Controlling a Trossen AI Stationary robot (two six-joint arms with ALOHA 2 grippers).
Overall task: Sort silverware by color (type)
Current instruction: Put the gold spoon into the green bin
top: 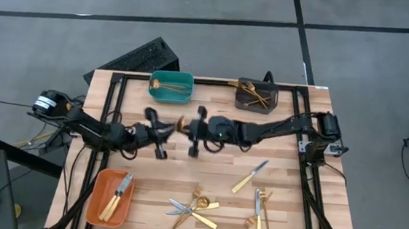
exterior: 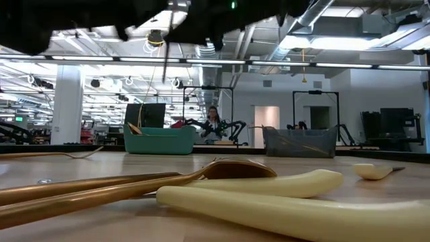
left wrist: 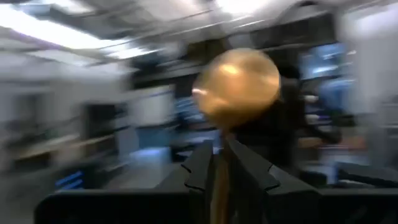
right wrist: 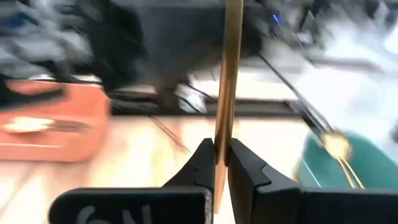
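Two grippers meet over the tabletop [top: 149, 169] centre: we see the left gripper [left wrist: 221, 163] and right gripper [right wrist: 221, 157] both clamped on one gold spoon [top: 182, 124]; remaining silverware [top: 196, 207] lies toward six o'clock

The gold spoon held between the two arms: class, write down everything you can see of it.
The gold spoon is shiny, metallic-looking, with a round bowl and a thin straight handle. It hangs in the air above the middle of the wooden table, between both arms. The left gripper pinches the handle just under the bowl; the right gripper is shut on the handle farther along. Only the fingers touch it.
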